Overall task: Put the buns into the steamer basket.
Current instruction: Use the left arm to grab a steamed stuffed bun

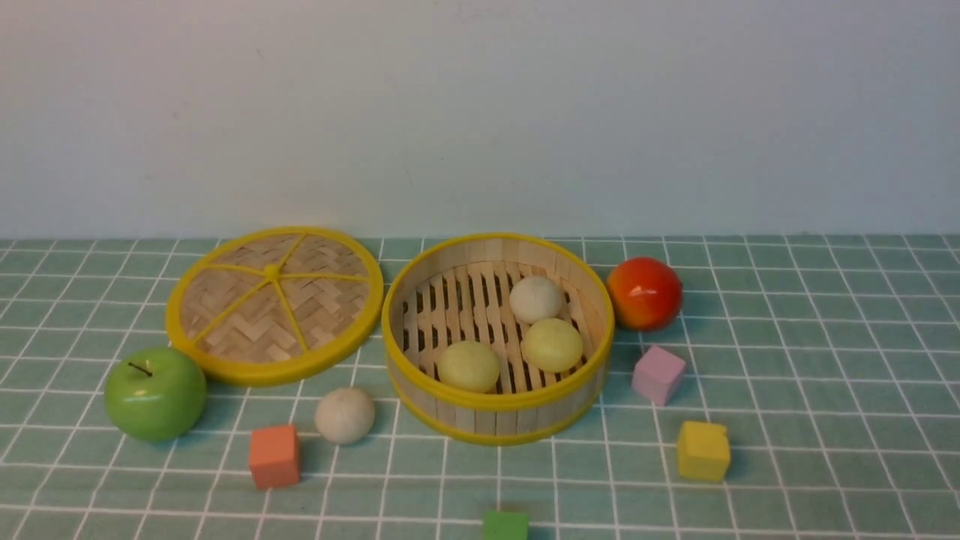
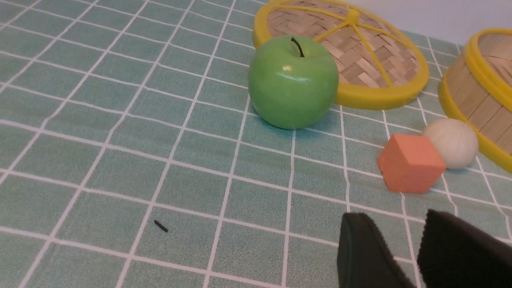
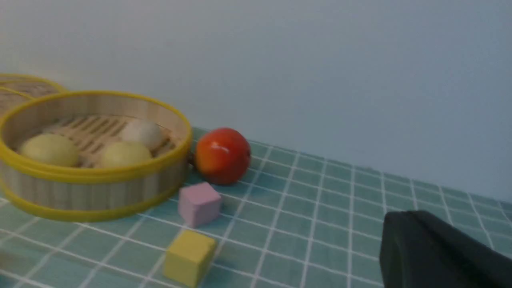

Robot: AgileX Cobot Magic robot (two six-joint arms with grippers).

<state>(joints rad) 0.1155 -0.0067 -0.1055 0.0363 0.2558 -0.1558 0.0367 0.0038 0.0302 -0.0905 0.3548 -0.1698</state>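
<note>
Beige bun (image 1: 345, 416) sitting outside, near steamer basket (image 1: 499, 420); probably light, slightly squishy, so worth gripping gently around the middle. Left pincer (image 2: 394, 244) standing spread, right pincer (image 3: 404, 214) pressing together.

red fruit (image 3: 223, 156) beside the basket (image 3: 116, 190), pink block (image 3: 199, 205) near yellow block (image 3: 189, 258)

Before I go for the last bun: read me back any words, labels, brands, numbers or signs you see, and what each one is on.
No readable text in any view: no word, label, brand, number or sign on the steamer basket, the woven lid, the fruit or the blocks.
The small dark mark on the grid cloth is a plain short stroke, with no lettering visible.
</note>
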